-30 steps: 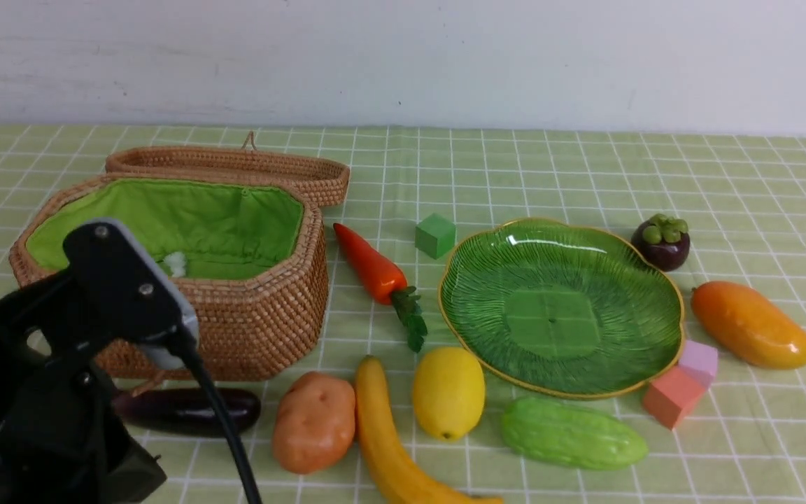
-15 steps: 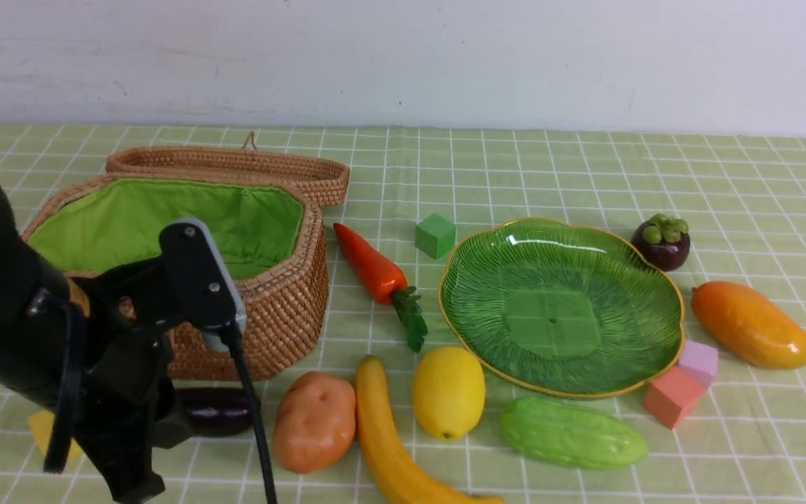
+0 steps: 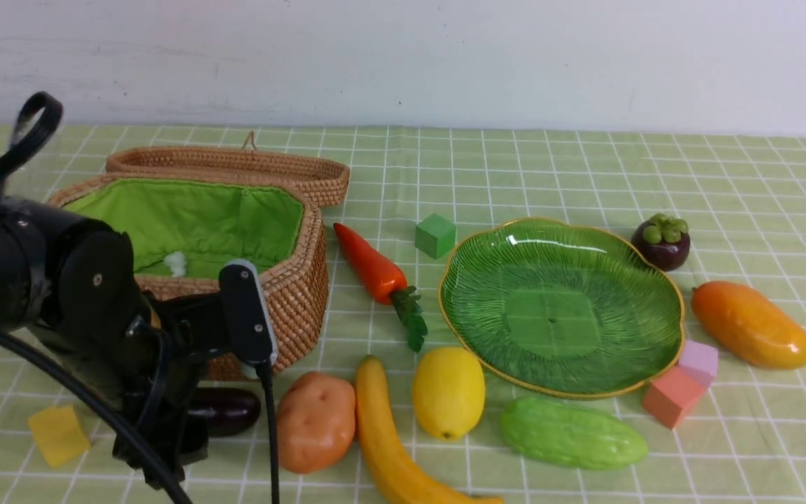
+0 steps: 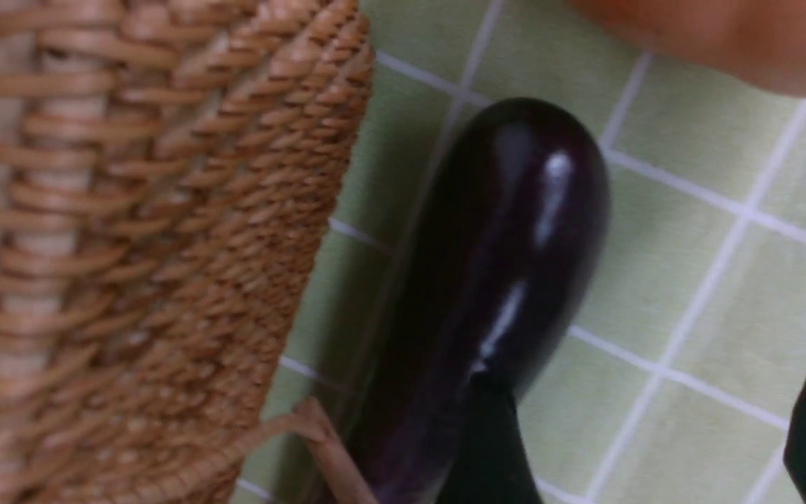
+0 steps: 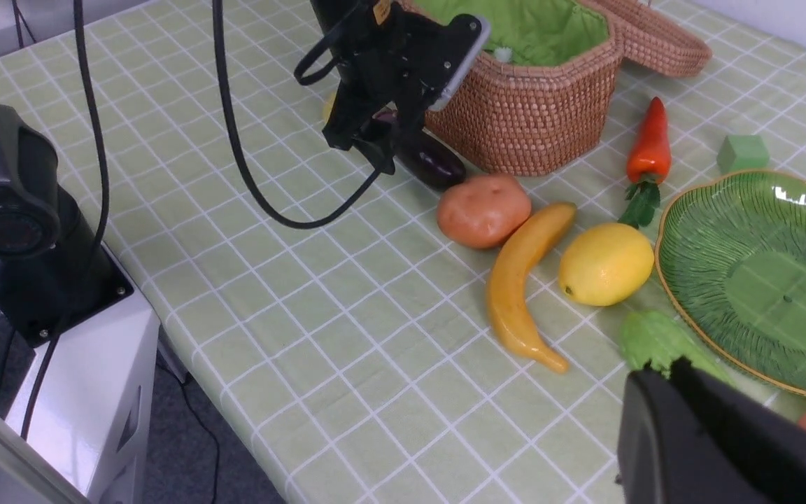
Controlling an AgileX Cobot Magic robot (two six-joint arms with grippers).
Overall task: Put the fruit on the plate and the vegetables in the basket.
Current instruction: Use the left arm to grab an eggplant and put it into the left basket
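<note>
My left gripper (image 4: 655,444) is open, low over the cloth beside the basket (image 3: 284,294). Only tablecloth lies between its fingers. The dark purple eggplant (image 4: 508,280) lies against the basket's foot, just outside one finger (image 4: 490,434). In the front view the eggplant (image 3: 231,409) is half hidden by the left arm. Potato (image 3: 315,420), banana (image 3: 385,437), lemon (image 3: 448,392), green gourd (image 3: 571,432) and carrot (image 3: 371,264) lie on the table. Mangosteen (image 3: 662,241) and mango (image 3: 753,324) lie right of the empty green plate (image 3: 557,308). My right gripper (image 5: 662,378) is shut and empty, held up high.
The basket's lid (image 3: 235,168) lies open behind it, and a small white scrap sits on the lining. Foam cubes lie about: green (image 3: 435,235), pink (image 3: 670,395), lilac (image 3: 698,360), yellow (image 3: 58,434). The table's near edge and the robot base (image 5: 39,280) show in the right wrist view.
The left arm has swung forward and to the right, toward the eggplant, and its jaws have opened. The yellow cube has come into sight. The fruit and vegetables have not moved.
</note>
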